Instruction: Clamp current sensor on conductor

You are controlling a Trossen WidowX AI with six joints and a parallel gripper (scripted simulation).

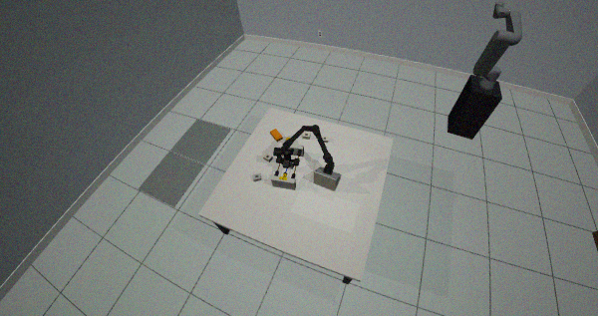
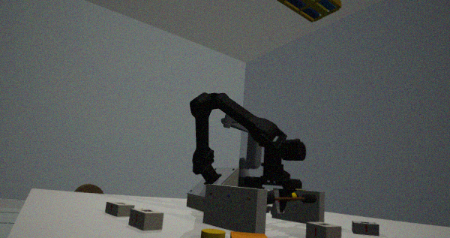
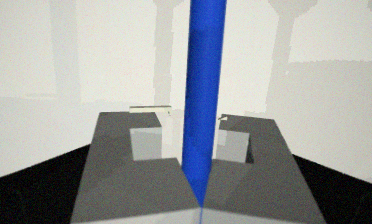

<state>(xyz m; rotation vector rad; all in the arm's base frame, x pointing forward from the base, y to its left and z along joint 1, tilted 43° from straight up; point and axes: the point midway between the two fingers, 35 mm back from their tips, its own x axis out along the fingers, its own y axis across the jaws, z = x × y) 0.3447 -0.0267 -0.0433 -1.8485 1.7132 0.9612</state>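
In the wrist view the grey split-core sensor (image 3: 132, 185) fills the lower half of the frame. Its two halves meet at the near edge. A blue conductor (image 3: 203, 75) runs up between them. My gripper (image 3: 186, 156) (image 1: 286, 160) (image 2: 277, 187) is shut on the sensor, with its black fingers at the sensor's left and right sides. It hangs low over the grey conductor fixture (image 1: 283, 182) (image 2: 234, 209). A brown conductor (image 2: 284, 198) with a yellow marker (image 2: 294, 195) spans the fixture's blocks. I cannot read a LOAD marker or see the sensor's arrow.
Several small grey blocks (image 2: 146, 218) (image 2: 119, 208) (image 2: 323, 230) lie on the white table (image 1: 319, 228). An orange piece (image 1: 276, 134) and a yellow disc (image 2: 212, 233) lie near the fixture. A second grey arm on a black pedestal (image 1: 473, 106) stands off the table.
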